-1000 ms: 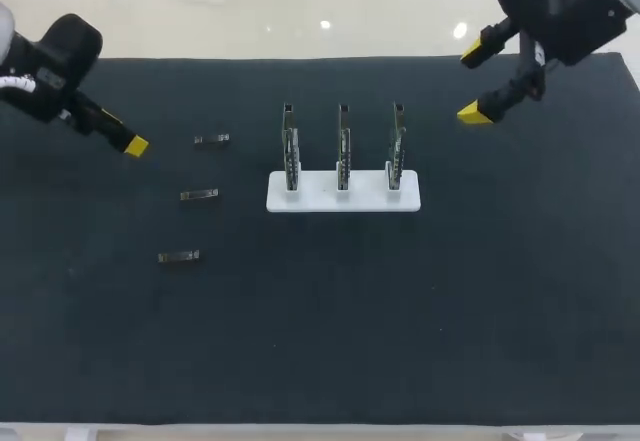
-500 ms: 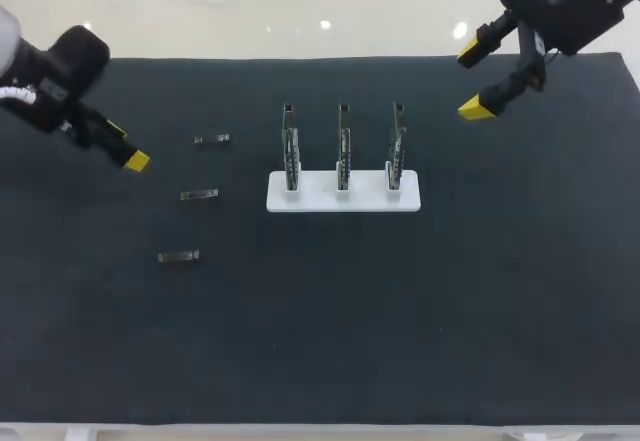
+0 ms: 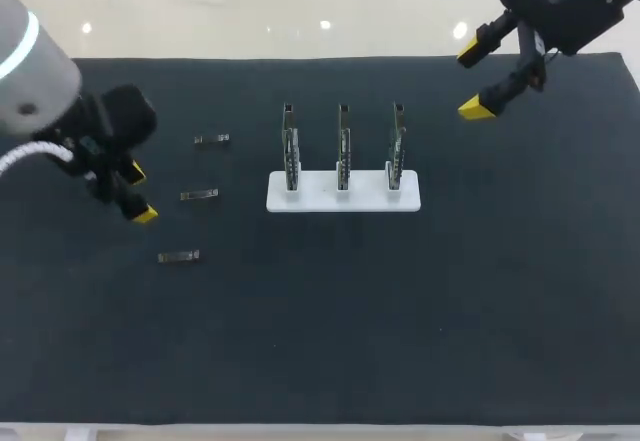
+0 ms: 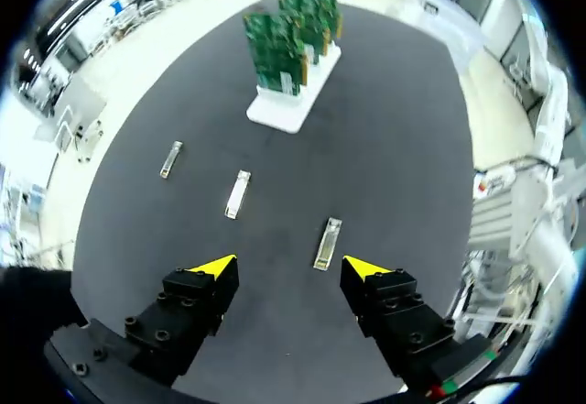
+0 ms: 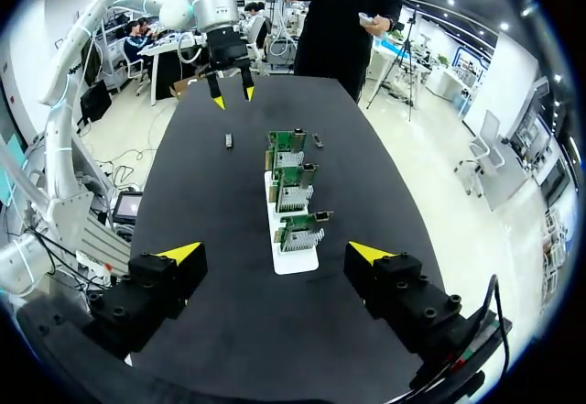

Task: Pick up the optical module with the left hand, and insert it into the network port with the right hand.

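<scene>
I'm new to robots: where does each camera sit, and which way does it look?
Head view: fixed above and behind, looking down on the table; left arm and right arm enter from its sides.
Left wrist view: on the left arm, looking along the open left fingers at three optical modules.
Right wrist view: on the right arm, looking past the open right fingers across the table.
Shared: all show the white stand of circuit boards.
</scene>
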You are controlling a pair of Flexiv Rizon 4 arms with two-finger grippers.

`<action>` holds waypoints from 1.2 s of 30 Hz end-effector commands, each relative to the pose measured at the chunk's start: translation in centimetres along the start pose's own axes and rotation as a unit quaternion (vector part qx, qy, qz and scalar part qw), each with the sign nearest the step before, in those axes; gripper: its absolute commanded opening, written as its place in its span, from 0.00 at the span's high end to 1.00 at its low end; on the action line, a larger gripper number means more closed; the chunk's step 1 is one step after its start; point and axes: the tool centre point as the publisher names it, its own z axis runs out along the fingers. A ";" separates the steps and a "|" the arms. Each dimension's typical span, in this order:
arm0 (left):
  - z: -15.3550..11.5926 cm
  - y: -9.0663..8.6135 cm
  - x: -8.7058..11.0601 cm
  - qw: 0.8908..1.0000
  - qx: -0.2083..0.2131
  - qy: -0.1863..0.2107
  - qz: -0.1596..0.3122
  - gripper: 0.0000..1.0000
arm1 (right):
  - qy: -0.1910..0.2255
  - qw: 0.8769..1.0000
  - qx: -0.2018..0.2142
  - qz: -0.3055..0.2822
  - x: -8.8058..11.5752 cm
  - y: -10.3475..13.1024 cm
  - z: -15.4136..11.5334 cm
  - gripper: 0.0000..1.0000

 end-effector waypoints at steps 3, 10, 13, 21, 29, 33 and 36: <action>2.6 0.5 -1.1 0.997 0.004 0.064 0.037 0.00 | -0.001 1.000 -0.001 0.000 0.0 -0.1 0.0 0.00; 4.0 0.0 -0.7 0.994 0.024 0.089 0.067 0.00 | -0.001 1.000 -0.001 0.000 0.0 -0.1 0.0 0.00; 4.1 -0.3 -0.2 0.993 0.032 0.090 0.074 0.00 | -0.001 1.000 -0.001 0.000 0.0 -0.1 0.0 0.00; 4.9 -1.0 1.1 0.992 0.030 0.079 0.094 0.00 | -0.001 1.000 -0.001 0.000 0.0 -0.1 0.0 0.00; 5.6 -1.6 1.8 0.991 0.029 0.087 0.101 0.00 | -0.001 1.000 -0.001 0.000 0.0 -0.1 0.0 0.00; 5.7 -2.0 2.0 0.990 0.029 0.090 0.102 0.00 | -0.001 1.000 -0.001 0.000 0.0 -0.1 0.0 0.00; 5.9 -2.4 2.1 0.990 0.030 0.092 0.106 0.00 | -0.001 1.000 -0.001 0.000 0.0 -0.1 0.0 0.00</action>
